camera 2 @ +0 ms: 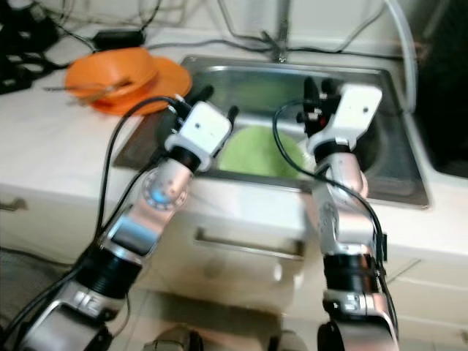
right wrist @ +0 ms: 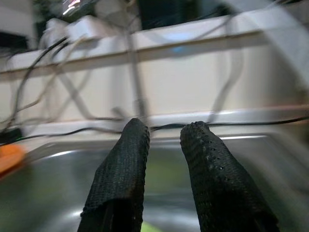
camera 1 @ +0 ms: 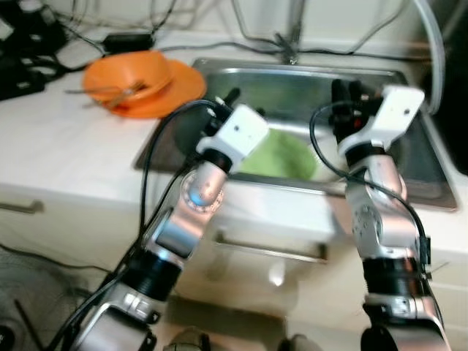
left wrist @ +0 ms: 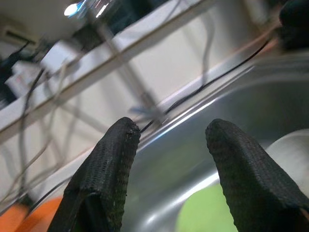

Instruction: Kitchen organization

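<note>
Both arms are raised over the steel sink (camera 1: 409, 179) set into the white worktop (camera 1: 66, 139). Left gripper (left wrist: 169, 150) hovers above the sink's left side, jaws apart with nothing between them. Right gripper (right wrist: 164, 145) hangs over the middle-right of the basin pointing at the back wall and faucet (camera 1: 292, 33); jaws slightly apart, a narrow gap, empty. Green plate (camera 1: 281, 155) lies flat in the sink bottom near the front edge, between the two arms, untouched. Orange bowl (camera 1: 128, 73) sits stacked on an orange plate (camera 1: 179, 91) on the worktop just beside the sink's back-left corner, with what looks like utensils in it, too blurred to tell which. Cables run along the worktop's back edge. Step in hand looks like the approach to the green plate, no grasp yet. Next move likely calls for lowering a gripper to the plate's rim and closing on its thin edge; the flat, slick plate could slip.
</note>
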Controlling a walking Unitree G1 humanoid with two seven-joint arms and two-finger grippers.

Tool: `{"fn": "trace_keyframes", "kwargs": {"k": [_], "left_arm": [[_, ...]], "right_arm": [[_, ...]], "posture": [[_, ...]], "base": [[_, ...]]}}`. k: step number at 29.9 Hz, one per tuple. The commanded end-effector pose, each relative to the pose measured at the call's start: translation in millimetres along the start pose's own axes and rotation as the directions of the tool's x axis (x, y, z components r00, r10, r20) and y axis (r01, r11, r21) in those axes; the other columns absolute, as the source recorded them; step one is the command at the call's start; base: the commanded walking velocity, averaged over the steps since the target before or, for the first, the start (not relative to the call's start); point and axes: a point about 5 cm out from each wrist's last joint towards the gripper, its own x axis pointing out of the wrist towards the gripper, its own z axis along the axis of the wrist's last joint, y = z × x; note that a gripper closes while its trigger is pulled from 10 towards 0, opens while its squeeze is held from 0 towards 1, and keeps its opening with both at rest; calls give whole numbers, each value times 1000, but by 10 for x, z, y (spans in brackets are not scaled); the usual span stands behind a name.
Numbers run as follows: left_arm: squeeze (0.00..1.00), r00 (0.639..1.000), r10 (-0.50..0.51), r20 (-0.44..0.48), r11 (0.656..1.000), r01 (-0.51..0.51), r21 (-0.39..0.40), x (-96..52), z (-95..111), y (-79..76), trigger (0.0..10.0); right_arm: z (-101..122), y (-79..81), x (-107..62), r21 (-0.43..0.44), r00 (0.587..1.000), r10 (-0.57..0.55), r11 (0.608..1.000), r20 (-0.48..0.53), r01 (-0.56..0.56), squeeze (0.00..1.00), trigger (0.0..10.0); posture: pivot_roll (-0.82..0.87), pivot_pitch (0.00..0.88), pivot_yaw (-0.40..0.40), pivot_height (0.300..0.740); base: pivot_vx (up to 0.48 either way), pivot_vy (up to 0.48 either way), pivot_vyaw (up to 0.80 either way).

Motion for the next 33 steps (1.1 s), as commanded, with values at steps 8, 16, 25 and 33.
{"fn": "trace_keyframes", "kwargs": {"k": [8, 16, 25, 33], "left_arm": [[0, 981, 166, -98, 895, -192, -402, -36, -140, 246, 10000], [0, 958, 217, -188, 748, -287, -598, 0, -225, 336, 10000], [0, 939, 256, -230, 713, -344, -611, -30, -287, 409, 10000], [0, 924, 281, -259, 692, -382, -612, -45, -342, 440, 10000]], "right_arm": [[26, 101, 17, -6, 999, 37, 999, 11, -37, 0, 10000], [20, 106, 9, -3, 999, 42, 999, 9, -42, 0, 10000], [11, 150, -3, -30, 998, 67, 997, 4, -67, 0, 10000], [-15, 204, -19, -74, 994, 104, 992, -10, -105, 0, 10000]], "posture": [[3, 118, 25, 740], [4, 118, 23, 740], [-1, 121, 26, 740], [-3, 110, 29, 740]], "base": [[0, 0, 0], [0, 0, 0], [0, 0, 0], [161, 0, 538]]}}
